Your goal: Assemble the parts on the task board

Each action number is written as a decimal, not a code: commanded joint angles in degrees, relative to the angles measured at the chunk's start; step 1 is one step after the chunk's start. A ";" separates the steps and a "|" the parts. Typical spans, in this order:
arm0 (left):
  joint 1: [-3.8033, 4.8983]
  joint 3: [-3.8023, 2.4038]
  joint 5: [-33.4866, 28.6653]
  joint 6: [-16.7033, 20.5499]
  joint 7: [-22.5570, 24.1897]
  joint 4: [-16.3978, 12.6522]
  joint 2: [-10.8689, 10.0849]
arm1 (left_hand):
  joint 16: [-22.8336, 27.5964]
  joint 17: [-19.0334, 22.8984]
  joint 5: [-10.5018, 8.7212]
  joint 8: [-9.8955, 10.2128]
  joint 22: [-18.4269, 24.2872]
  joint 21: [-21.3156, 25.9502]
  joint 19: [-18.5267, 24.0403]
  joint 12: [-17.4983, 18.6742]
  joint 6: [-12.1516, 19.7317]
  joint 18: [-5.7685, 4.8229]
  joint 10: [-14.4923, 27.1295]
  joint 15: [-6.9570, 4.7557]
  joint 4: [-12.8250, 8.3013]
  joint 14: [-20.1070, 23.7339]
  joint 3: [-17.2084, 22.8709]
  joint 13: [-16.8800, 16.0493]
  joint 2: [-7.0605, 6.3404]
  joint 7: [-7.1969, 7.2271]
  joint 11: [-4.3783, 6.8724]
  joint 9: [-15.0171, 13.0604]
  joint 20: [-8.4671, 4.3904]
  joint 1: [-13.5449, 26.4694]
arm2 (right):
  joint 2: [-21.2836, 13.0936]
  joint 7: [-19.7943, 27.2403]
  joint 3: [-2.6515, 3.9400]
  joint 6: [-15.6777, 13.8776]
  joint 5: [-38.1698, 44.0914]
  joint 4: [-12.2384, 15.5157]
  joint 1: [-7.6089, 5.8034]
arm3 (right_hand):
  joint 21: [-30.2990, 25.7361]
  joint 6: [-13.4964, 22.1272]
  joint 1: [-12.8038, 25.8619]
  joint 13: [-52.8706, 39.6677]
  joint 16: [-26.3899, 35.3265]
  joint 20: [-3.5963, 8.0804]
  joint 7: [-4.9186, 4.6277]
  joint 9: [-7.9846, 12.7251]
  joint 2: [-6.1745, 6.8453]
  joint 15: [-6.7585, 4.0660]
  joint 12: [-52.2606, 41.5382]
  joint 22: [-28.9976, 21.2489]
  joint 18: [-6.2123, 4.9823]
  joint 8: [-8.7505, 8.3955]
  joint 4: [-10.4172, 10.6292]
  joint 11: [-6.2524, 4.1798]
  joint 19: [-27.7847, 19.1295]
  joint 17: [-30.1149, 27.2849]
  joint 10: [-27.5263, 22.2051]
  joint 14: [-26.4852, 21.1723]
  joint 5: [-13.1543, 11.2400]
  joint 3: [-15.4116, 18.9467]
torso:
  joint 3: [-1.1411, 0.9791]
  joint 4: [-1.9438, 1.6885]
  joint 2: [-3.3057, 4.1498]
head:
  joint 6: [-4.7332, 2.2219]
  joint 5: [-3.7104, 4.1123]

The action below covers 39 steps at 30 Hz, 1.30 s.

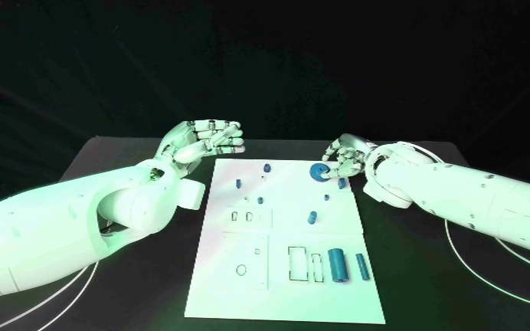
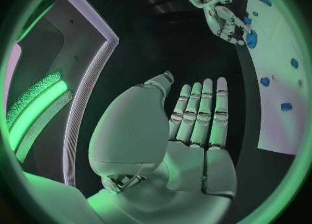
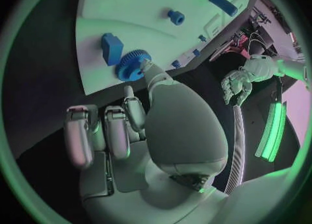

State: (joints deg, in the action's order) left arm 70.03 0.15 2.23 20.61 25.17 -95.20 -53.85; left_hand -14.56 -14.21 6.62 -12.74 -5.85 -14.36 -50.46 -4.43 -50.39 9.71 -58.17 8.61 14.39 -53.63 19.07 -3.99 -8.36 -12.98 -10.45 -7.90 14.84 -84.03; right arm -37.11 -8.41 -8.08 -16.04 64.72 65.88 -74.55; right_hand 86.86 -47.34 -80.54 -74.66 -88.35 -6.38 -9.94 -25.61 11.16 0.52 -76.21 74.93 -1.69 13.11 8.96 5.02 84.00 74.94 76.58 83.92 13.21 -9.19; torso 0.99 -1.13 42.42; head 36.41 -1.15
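Right robot hand [image 1: 345, 158] reaches for blue gear [image 1: 320, 171] at task board [image 1: 285, 300] far edge; left robot hand [image 1: 204, 140] released, fingers spread.

This looks like a robotics lab or demo booth rather than a home or shop. In the head view a black table [image 1: 132, 155] fills the lower half of the frame, a white task board [image 1: 282, 300] with outlined slots lies at its centre, and everything behind, across the upper half, is a dark backdrop. Thin white cables [image 1: 486, 266] trail over the table at the lower right, and the left wrist view shows glowing green light strips [image 2: 36, 109] at the left of the frame beside a pale lit panel edge [image 2: 88, 83].
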 commanded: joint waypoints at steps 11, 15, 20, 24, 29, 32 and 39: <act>0.07 -0.05 -0.23 -0.98 0.33 -0.13 0.03 | 0.12 -0.09 -0.34 0.33 0.06 -0.37 -0.31 0.37 0.44 0.78 0.03 0.09 -0.02 0.47 0.42 -0.03 -0.43 -1.04 -0.53 -0.07 0.02 0.08 | 0.80 -0.17 -0.02 2.20 0.59 -0.67 0.53 | 0.48 -1.09 -1.24 -0.89 -0.34 -0.52 0.40 -0.22 -0.42 0.17 -1.01 12.05 0.76 0.81 0.87 -0.24 3.51 11.84 0.84 5.36 0.55 -0.98 | -0.02 0.00 -0.02 | 0.21 -0.06; 0.07 -0.05 -0.23 -0.98 0.29 -0.14 -0.01 | 0.12 -0.09 -0.34 0.33 0.06 -0.37 -0.31 0.37 0.44 0.78 0.03 0.09 -0.02 0.47 0.42 -0.03 -0.43 -1.04 -0.53 -0.07 0.02 0.08 | 0.91 0.11 -0.03 1.49 0.57 -0.63 0.60 | 0.69 -2.00 -1.64 -1.50 -0.38 -0.41 0.58 -0.25 -0.72 0.03 -1.56 12.32 0.83 1.22 1.16 -0.42 3.70 11.91 1.33 5.37 0.35 -2.21 | -0.06 0.06 0.01 | 0.23 -0.15; 0.07 -0.05 -0.23 -0.99 0.23 -0.15 -0.02 | 0.13 -0.14 -0.34 0.33 0.07 -0.37 -0.31 0.40 0.45 0.78 0.04 0.10 -0.03 0.52 0.45 -0.03 -0.41 -1.06 -0.54 -0.08 0.02 0.11 | 0.97 0.56 -0.04 -0.47 1.06 -0.17 0.64 | 1.02 -3.17 -1.82 -2.46 -0.45 -0.22 0.84 -0.08 -0.88 -0.18 -2.42 12.72 0.94 1.48 1.66 -0.67 4.00 12.07 2.24 5.40 -0.23 -4.19 | -0.08 0.05 0.02 | 0.23 -0.14; 0.07 -0.05 -0.23 -1.02 0.15 -0.13 -0.03 | 0.13 -0.14 -0.34 0.33 0.07 -0.37 -0.31 0.40 0.45 0.78 0.04 0.10 -0.03 0.52 0.45 -0.03 -0.41 -1.06 -0.54 -0.08 0.02 0.11 | 0.99 0.67 -0.04 -2.26 2.43 0.25 0.65 | 1.25 -3.75 -1.86 -2.81 -0.46 -0.10 0.97 0.10 -0.82 -0.30 -2.72 13.00 1.02 1.50 1.92 -0.81 4.22 12.06 2.60 5.40 -0.21 -5.52 | -0.10 -0.01 0.02 | 0.19 -0.06; 0.07 -0.05 -0.23 -1.10 0.04 -0.12 -0.04 | 0.13 -0.17 -0.34 0.33 0.08 -0.37 -0.31 0.41 0.46 0.78 0.04 0.10 -0.03 0.55 0.47 -0.03 -0.40 -1.07 -0.55 -0.08 0.03 0.13 | 0.97 0.58 -0.04 -4.21 4.60 0.82 0.66 | 1.39 -4.02 -1.92 -3.12 -0.51 0.00 1.03 0.38 -0.52 -0.39 -2.96 13.16 1.07 1.32 2.06 -0.88 4.34 12.19 2.90 5.43 0.17 -7.03 | -0.10 0.00 0.03 | 0.20 -0.06; 0.07 -0.05 -0.23 -1.13 0.00 -0.11 -0.05 | 0.14 -0.18 -0.34 0.34 0.09 -0.37 -0.30 0.43 0.48 0.77 0.06 0.11 -0.03 0.58 0.47 -0.03 -0.40 -1.08 -0.56 -0.08 0.03 0.15 | 0.96 0.42 -0.04 -4.61 5.80 1.11 0.67 | 1.45 -3.97 -1.83 -3.10 -0.52 0.02 1.00 0.50 -0.24 -0.39 -2.92 13.23 1.09 1.19 2.10 -0.87 4.40 12.21 2.87 5.44 0.30 -7.48 | -0.10 0.02 0.02 | 0.24 -0.07; 0.07 -0.05 -0.23 -1.18 -0.10 -0.12 -0.06 | 0.15 -0.19 -0.34 0.34 0.09 -0.37 -0.30 0.43 0.49 0.77 0.07 0.11 -0.03 0.59 0.47 -0.03 -0.40 -1.09 -0.56 -0.08 0.03 0.15 | 1.01 0.03 -0.04 -4.25 7.34 1.42 0.67 | 1.44 -3.63 -1.51 -2.91 -0.54 -0.01 0.85 0.78 0.53 -0.32 -2.70 13.24 1.09 0.78 2.20 -0.74 4.39 12.25 2.67 5.44 -0.01 -8.27 | -0.11 0.05 0.06 | 0.28 -0.08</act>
State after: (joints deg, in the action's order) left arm 70.03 0.15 2.19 20.48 24.88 -95.22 -53.97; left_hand -14.56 -14.34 6.62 -12.74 -5.85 -14.36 -50.46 -4.16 -50.18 9.71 -57.96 8.81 14.22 -53.43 19.23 -3.99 -8.36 -12.77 -10.66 -7.93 14.84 -84.03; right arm -36.15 -8.45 -8.12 -19.80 69.47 67.16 -73.90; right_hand 88.01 -51.19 -82.00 -74.91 -88.55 -6.37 -9.01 -24.90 11.20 0.52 -78.93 74.90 -1.70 14.17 11.22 4.10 84.00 74.91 79.13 83.92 13.32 -17.04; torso 0.90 -1.09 42.45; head 36.68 -1.21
